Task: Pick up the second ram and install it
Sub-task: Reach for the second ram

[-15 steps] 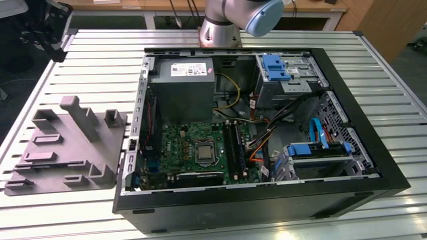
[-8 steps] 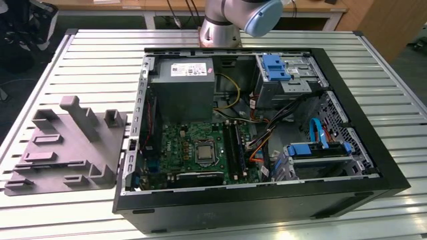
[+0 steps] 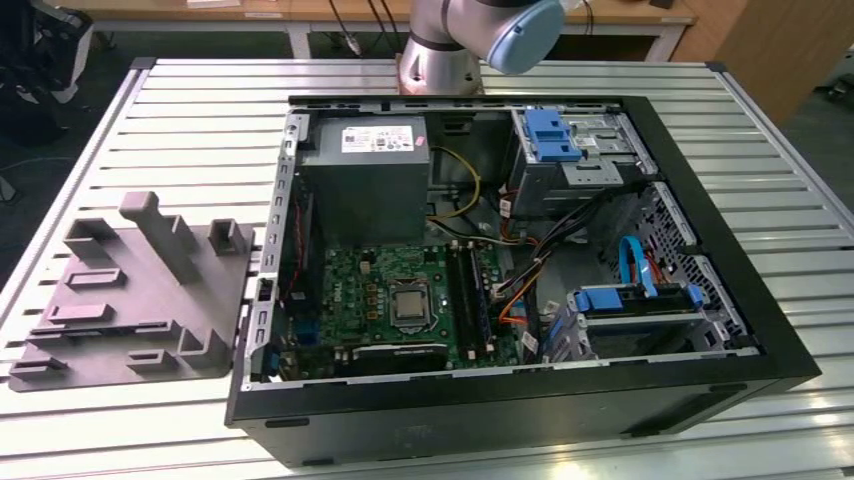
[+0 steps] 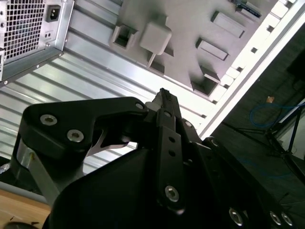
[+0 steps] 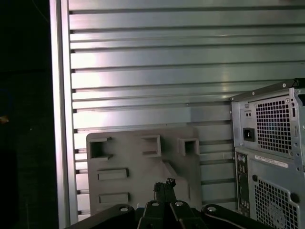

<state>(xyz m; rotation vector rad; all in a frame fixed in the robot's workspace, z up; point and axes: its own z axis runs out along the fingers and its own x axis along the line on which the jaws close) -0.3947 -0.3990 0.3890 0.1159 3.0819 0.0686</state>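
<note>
Though the arm [image 3: 467,40] stands at the far side of the bench [image 3: 200,120], both wrist views show its jaws pressed together to one narrow tip with nothing pinched between them.

Beyond that tip lies the grey holder tray [image 4: 190,24], flat on the slatted bench just beside the open computer case [image 3: 534,410], on the exterior view's left of it. At the tray's outer end, in the second wrist view, a thin dark strip with a bluish tint looks like the second ram [image 4: 247,8]. It is partly cut off there, so I cannot be sure of it.

Inside the case, the motherboard [image 3: 387,290] lies face up, with its long memory slots [image 3: 463,285] near the middle.

Such a stick should be light and stiff but thin and easily damaged. It is best pinched across its flat faces near the middle of its length, high on the board and clear of the contact edge, and kept square so it does not twist.
</note>
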